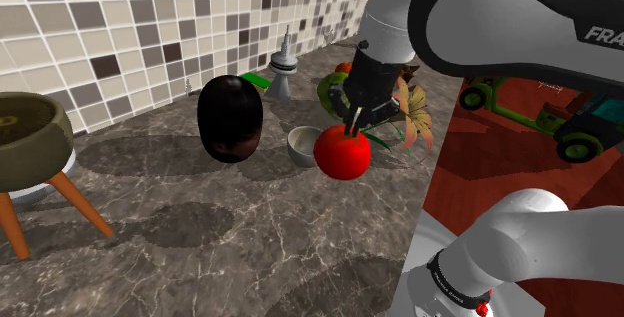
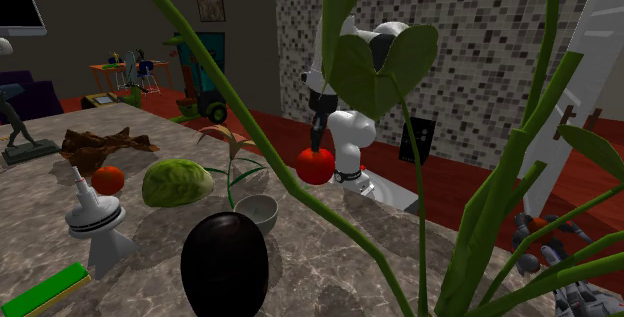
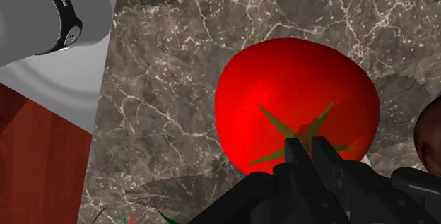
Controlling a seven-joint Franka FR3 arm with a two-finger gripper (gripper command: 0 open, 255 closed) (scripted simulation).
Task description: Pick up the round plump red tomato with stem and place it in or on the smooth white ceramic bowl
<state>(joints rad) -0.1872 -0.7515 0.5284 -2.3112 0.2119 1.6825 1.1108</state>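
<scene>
The gripper [image 1: 350, 128] has its two fingers drawn almost together on the stem at the top of the tomato [image 1: 342, 153]. In the wrist view the fingers [image 3: 322, 155] pinch right at the green calyx, so the hold is narrow and high on a heavy round fruit. The tomato appears lifted clear of the counter [image 1: 200, 235], just beside the bowl [image 1: 305, 146] on the side toward the arm's base and a little above its rim. The step in hand looks like the carry over the bowl. With so small a hold, it is best to move slowly and level, without turning the wrist, since a swing could pull the stem out of the fingers. Bring the tomato over the bowl's middle, lower it until it nearly sits inside, and only then open. The bowl looks barely wider than the tomato, so an off-centre release could tip the bowl or let the fruit roll off the rim. On the bowl's far side from the tomato a black ovoid [image 1: 230, 118] stands near, so keep the path short and stop before reaching it.
</scene>
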